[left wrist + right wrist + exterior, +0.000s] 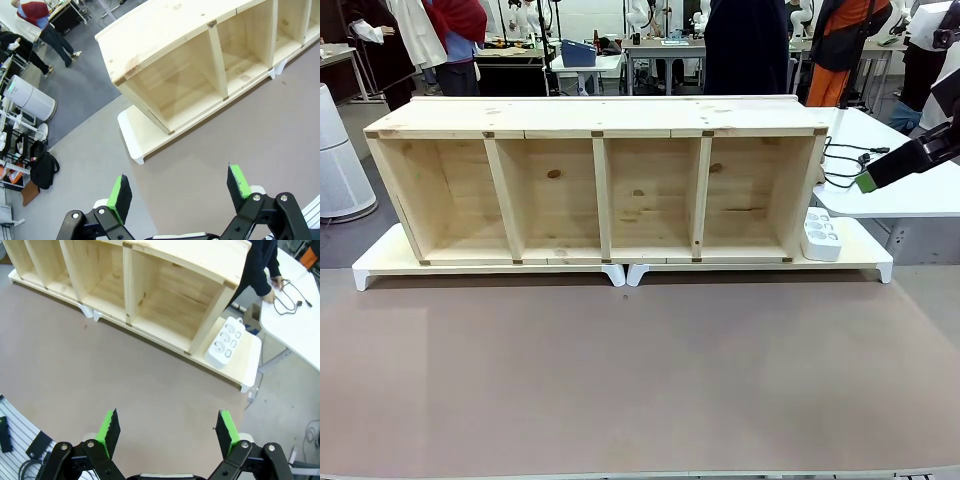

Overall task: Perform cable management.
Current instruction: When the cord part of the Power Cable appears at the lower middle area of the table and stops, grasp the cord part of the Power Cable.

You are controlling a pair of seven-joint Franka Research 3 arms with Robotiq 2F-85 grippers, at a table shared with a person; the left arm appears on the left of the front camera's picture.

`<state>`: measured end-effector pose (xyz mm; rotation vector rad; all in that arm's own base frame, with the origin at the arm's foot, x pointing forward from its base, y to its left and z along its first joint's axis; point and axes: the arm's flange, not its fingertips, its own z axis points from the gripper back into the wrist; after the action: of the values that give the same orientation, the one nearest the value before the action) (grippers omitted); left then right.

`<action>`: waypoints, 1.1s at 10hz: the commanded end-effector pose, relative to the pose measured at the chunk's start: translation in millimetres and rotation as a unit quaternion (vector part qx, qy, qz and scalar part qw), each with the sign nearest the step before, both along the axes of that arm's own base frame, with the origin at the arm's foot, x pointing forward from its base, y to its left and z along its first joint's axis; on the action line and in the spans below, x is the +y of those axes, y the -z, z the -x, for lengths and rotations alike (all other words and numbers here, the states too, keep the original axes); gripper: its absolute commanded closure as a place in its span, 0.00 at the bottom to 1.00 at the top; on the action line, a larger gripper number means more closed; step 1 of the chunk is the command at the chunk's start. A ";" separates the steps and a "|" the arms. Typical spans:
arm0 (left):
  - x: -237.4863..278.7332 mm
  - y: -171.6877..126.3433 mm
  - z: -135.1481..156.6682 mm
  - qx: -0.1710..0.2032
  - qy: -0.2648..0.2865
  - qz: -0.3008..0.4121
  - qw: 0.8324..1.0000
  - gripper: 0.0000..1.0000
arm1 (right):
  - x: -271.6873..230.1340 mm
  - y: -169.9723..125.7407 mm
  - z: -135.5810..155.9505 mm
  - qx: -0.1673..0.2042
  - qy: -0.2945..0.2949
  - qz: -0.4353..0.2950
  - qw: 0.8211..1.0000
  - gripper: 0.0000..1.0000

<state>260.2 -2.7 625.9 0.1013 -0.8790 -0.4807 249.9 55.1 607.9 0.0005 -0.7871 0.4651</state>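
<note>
Thin glossy black cable [842, 152] lies looped on white tabletop [920, 200] past right end of pale wooden shelf [600, 115]; right tool [167, 427], spread and empty, is nearer.

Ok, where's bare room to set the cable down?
The brown tabletop in front of the wooden shelf is bare, and its four compartments are empty. Crowded at the shelf's right end: power strip, then the cable on the white side table.

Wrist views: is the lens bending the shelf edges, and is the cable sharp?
Left wrist view: wooden shelf top edge bows slightly, focus sharp. Right wrist view: same bowing; the cable is thin but crisp on the white table. Front view: straight edges, even light.
</note>
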 end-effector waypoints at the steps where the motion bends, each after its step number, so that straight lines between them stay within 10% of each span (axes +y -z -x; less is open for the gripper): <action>1: 0.1 -0.8 0.8 -0.002 0.000 0.000 1.000 0.00 | -0.2 0.7 -0.5 0.001 0.000 0.000 1.000 0.00; 11: 0.1 -0.8 0.8 -0.002 0.000 0.000 1.000 0.00 | -0.2 0.7 -0.5 0.001 0.000 0.000 1.000 0.00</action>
<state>260.2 -2.7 625.9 0.1013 -0.8791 -0.4807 249.9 55.1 607.9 0.0004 -0.7871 0.4652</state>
